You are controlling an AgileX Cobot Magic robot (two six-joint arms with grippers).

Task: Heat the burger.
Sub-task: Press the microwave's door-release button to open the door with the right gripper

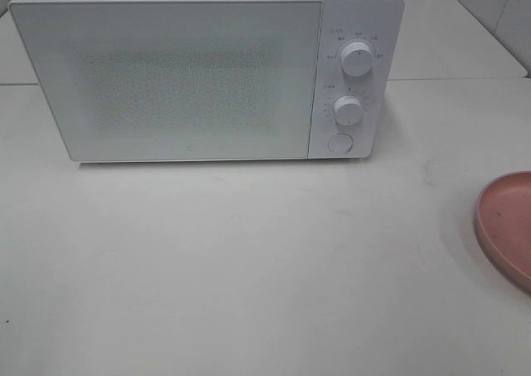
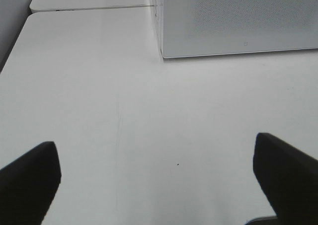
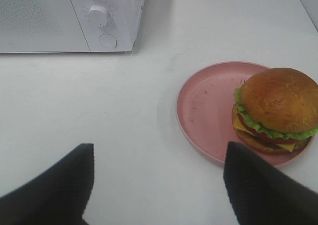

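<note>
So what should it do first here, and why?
Probably open the microwave first: its door is shut, while the burger sits on the pink plate to its right. The left gripper and right gripper are both open and empty, so the right one could reach for the round button under the dials, which looks like the door release.

Glossy bun on burger (image 3: 276, 111); matt plate (image 3: 208, 105), probably plastic.
</note>
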